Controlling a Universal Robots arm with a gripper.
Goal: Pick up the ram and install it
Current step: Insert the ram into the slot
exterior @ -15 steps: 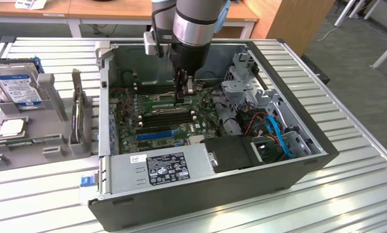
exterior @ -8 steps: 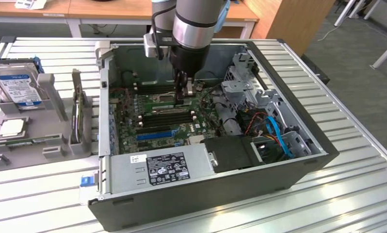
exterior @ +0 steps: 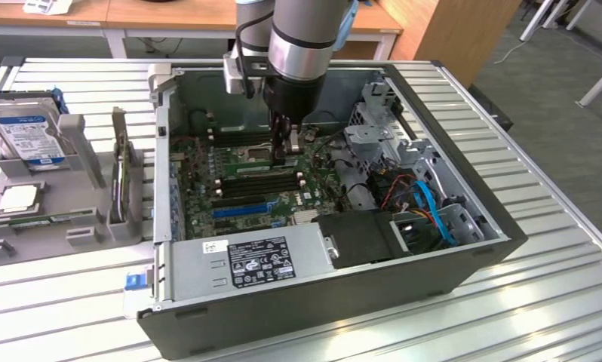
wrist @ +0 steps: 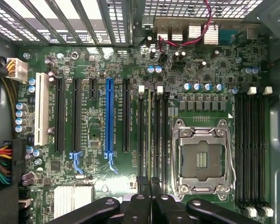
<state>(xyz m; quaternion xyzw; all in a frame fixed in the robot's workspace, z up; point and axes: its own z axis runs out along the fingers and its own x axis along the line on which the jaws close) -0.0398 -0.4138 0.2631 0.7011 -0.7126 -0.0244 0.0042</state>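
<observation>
The ram (wrist: pixel 149 135), a long thin green circuit-board stick, appears in the wrist view edge-on, as a narrow olive strip. It lies along the group of black memory slots (wrist: pixel 159 135), between two of them. I cannot tell if it is already seated or just above them. The black gripper (wrist: pixel 149 184) has its two fingers closed together on the near end of this strip, so it is gripping the ram.

Just beside these slots is the empty silver processor socket (wrist: pixel 200 158), and on their other side stands a long blue plastic slot (wrist: pixel 108 121).

In the exterior view the gripper (exterior: pixel 289 151) reaches down into the open dark grey computer case (exterior: pixel 382 294), over the green motherboard (exterior: pixel 271 196). The case lies on a silver slatted table (exterior: pixel 542 302). On the exterior view's left, a grey plastic holder (exterior: pixel 80 219) carries a hard drive (exterior: pixel 24 136).
</observation>
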